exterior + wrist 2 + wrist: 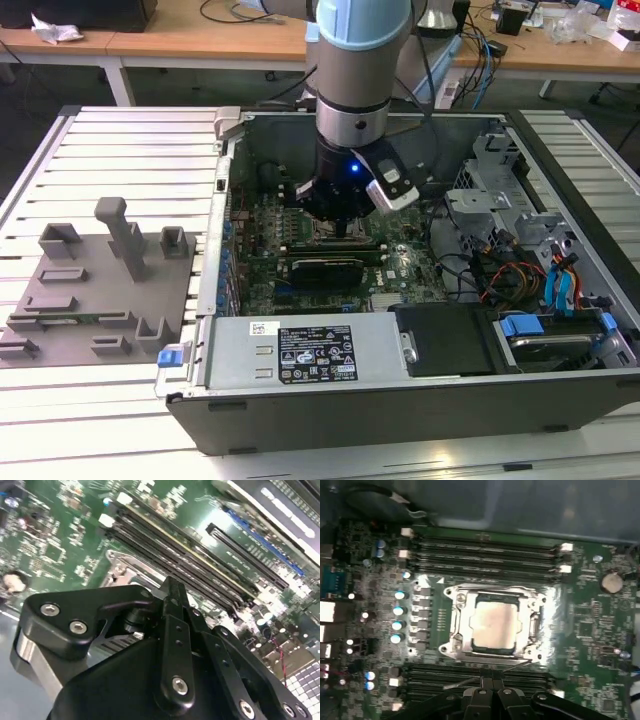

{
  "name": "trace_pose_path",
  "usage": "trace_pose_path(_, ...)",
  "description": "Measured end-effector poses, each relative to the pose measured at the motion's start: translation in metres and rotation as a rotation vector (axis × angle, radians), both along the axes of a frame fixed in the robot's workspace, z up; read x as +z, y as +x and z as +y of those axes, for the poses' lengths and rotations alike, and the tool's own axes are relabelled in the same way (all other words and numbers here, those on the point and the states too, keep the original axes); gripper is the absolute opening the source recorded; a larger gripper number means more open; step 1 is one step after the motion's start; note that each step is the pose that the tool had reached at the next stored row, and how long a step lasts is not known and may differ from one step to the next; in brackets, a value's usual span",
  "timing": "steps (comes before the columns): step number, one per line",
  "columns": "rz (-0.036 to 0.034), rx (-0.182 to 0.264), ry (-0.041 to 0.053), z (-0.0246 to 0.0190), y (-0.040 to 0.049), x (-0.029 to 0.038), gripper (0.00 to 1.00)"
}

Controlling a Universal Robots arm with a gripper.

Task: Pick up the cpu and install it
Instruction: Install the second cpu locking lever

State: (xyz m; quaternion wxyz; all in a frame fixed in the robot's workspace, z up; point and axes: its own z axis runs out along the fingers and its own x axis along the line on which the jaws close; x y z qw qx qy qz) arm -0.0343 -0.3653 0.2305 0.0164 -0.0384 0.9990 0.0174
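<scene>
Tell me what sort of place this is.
Probably a robotics lab or workshop. An open computer case lies on a slatted metal table, a grey fixture tray beside it, and wooden desks strewn with cables stand behind. The cpu sits in its socket.

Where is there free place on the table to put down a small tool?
Free: slatted table behind the grey tray, and in front of it. Crowded: inside the computer case, where the hand hangs over the cpu.

The cpu (493, 625) top is pale brushed metal (dully reflective), its socket frame (451, 630) shiny steel.
</scene>
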Motion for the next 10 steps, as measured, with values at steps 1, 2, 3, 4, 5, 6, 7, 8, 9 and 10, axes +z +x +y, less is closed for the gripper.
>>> trace_pose_path(1,0.0002,0.0,0.0,-0.001,-0.0042,-0.0023,0.11)
trace_pose_path(2,0.0001,0.0,0.0003,-0.002,-0.008,-0.0051,0.11)
trace_pose_path(3,0.0001,0.0,0.0006,-0.0025,-0.01,-0.0068,0.11)
trace_pose_path(4,0.0001,0.0,0.0007,-0.0025,-0.0115,-0.0087,0.11)
trace_pose_path(5,0.0001,0.0,0.0011,-0.0025,-0.0149,-0.0119,0.11)
trace_pose_path(6,0.0002,0.0,0.0024,-0.0025,-0.0198,-0.0145,0.11)
trace_pose_path(7,0.0001,0.001,0.0035,-0.0025,-0.0242,-0.0172,0.11)
trace_pose_path(8,0.0001,0.002,0.0072,-0.0025,-0.0288,-0.0196,0.11)
trace_pose_path(9,0.0001,0.003,0.0084,-0.0024,-0.0294,-0.0199,0.11)
trace_pose_path(10,0.0002,0.003,0.0092,-0.0023,-0.0298,-0.0201,0.11)
